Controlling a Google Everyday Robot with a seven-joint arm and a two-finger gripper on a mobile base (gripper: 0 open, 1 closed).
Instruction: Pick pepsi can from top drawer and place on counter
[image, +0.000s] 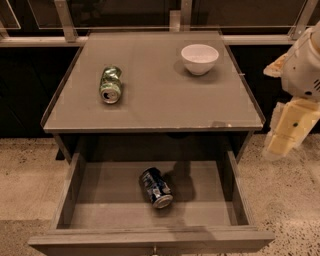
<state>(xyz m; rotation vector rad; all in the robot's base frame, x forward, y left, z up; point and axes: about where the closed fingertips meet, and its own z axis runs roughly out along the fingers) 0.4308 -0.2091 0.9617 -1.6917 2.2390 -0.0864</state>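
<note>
The pepsi can (156, 187), dark blue with white markings and a silver end, lies on its side in the middle of the open top drawer (75, 185). The drawer is pulled out below the counter (165, 90), a flat grey cabinet top. My gripper (289, 131), a cream-coloured piece under the white arm, hangs at the right edge of the view, beside the counter's front right corner and right of the drawer. It is well apart from the can and holds nothing that I can see.
A dented green can (110, 84) lies on its side on the counter's left half. A white bowl (199, 58) stands at the back right of the counter. A dark window wall with metal bars runs behind. Speckled floor surrounds the cabinet.
</note>
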